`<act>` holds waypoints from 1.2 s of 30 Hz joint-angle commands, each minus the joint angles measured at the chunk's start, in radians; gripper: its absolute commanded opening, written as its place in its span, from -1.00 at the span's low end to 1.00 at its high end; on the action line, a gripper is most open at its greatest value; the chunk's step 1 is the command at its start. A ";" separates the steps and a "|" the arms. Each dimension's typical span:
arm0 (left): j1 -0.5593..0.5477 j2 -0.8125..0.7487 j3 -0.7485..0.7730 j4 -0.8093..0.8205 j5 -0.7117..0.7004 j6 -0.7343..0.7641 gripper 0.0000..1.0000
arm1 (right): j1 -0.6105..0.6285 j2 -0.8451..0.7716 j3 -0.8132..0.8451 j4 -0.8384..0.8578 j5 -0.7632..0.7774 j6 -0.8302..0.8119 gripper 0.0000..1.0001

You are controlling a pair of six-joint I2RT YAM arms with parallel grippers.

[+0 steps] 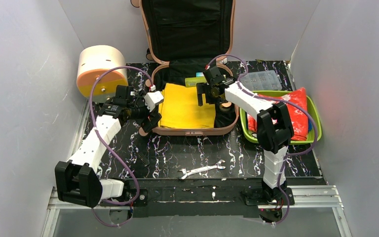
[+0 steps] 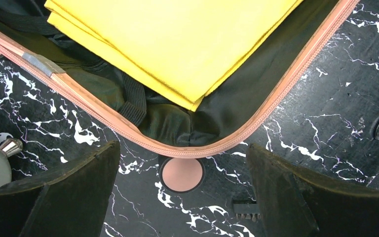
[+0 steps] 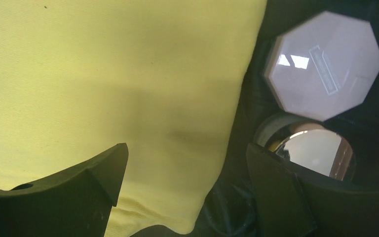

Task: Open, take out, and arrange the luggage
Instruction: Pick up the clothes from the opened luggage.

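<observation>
At the far middle of the worktop (image 1: pixel 128 148) the luggage (image 1: pixel 212 131) lies open. Its upper half stands up against the back wall, and its lower shell lies flat, with the long side running from the left edge towards the right edge. Inside the shell, a folded yellow cloth (image 1: pixel 186 106) fills the left and middle part.

My right fingers (image 3: pixel 79 192) hang spread wide just above the right border of this cloth and hold nothing. The border passes below the gap between them, so one finger is over the cloth. The other is over the black lining (image 3: pixel 232 207), beside an octagonal pink box (image 3: pixel 325 64) and a round shiny thing (image 3: pixel 311 153).

My left fingers (image 2: pixel 69 192) are also spread wide and empty, but they are outside the shell, at its near left corner. The rounded pink edge is just ahead of them.

So I judge that my right arm is the nearer one for taking out the cloth. It needs only to go down, while the left arm must first pass over the edge. The cloth looks soft, so I think a pinch at its border is better than one in the middle.
</observation>
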 commanded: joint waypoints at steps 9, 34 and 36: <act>-0.028 0.027 0.041 0.022 -0.019 0.016 0.97 | 0.008 0.060 0.003 0.011 0.113 0.134 0.97; -0.038 -0.044 -0.042 0.033 0.007 0.024 0.97 | -0.157 0.032 -0.148 0.288 -0.473 0.069 0.67; -0.038 -0.057 -0.048 0.033 0.005 0.022 0.97 | -0.157 0.049 -0.134 0.282 -0.477 0.063 0.62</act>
